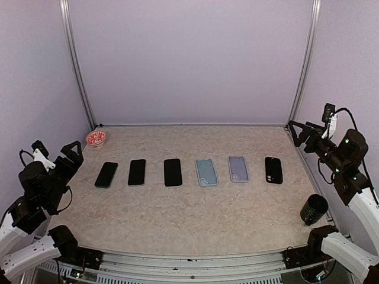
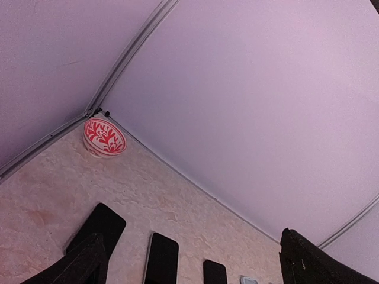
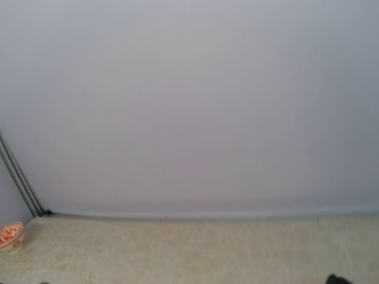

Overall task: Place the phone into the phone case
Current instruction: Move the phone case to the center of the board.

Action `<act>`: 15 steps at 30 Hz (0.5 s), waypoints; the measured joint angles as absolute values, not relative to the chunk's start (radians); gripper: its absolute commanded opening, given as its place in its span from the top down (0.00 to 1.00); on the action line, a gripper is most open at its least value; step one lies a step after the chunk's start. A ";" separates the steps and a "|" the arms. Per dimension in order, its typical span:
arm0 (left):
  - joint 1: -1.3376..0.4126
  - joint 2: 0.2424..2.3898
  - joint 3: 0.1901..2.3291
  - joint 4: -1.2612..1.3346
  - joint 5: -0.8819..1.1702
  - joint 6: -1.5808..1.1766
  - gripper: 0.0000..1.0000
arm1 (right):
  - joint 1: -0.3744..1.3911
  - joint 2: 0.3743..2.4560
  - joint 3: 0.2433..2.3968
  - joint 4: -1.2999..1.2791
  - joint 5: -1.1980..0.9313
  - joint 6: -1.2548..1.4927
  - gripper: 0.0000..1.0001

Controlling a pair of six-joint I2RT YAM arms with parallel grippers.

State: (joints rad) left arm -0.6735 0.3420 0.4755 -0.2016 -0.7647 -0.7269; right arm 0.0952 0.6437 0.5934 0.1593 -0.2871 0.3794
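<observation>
Across the middle of the mottled beige stone-look tabletop (image 1: 195, 219), found a left-to-right row of six flat things: three black glass-fronted phones (image 1: 106, 174) (image 1: 137, 172) (image 1: 173, 172), then a pale blue soft phone case (image 1: 206, 172) with a faint swirl, a lavender phone case (image 1: 238, 168), and at the right end a small black slab (image 1: 273, 170), phone or case, could not tell which. Noted none of them touching, and all well apart from both arms. Saw the left gripper (image 1: 56, 151) raised off the table's left edge, jaws spread wide and holding nothing; likewise the right gripper (image 1: 298, 135) by the far right corner, wide and empty.

Judged the task not yet begun, with the step in hand a reach for one phone. Would have favoured the rightmost black phone, just beside the pale blue case, for the shortest carry. Needed, to do it well, a square descent over the phone's long edges, given the little bite offered by a thin slab lying flat on a hard top; then to pin the case with one arm and press the phone in corner first with the other. Reckoned a slip on smooth glass the main risk.

Marked a red-and-white patterned bowl (image 1: 95, 138) in the far left corner and a dark mug (image 1: 314, 209) near the right edge, both away from the row. Took in plain lilac walls (image 1: 189, 59) on three sides, joined by thin aluminium posts (image 1: 77, 65)
</observation>
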 measured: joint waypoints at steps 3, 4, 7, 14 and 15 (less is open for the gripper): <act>-0.673 0.234 0.420 -0.196 -0.766 -0.733 0.01 | 0.096 0.667 0.593 0.130 -0.270 0.417 0.01; -0.673 0.230 0.422 -0.196 -0.768 -0.733 0.01 | 0.096 0.668 0.591 0.126 -0.272 0.430 0.01; -0.673 0.286 0.469 -0.233 -0.775 -0.738 0.01 | 0.096 0.644 0.571 0.134 -0.302 0.479 0.01; -0.674 0.557 0.587 -0.305 -0.778 -0.757 0.01 | 0.096 0.559 0.469 0.229 -0.386 0.565 0.01; -0.674 0.569 0.584 -0.305 -0.774 -0.757 0.01 | 0.096 0.566 0.464 0.239 -0.401 0.572 0.01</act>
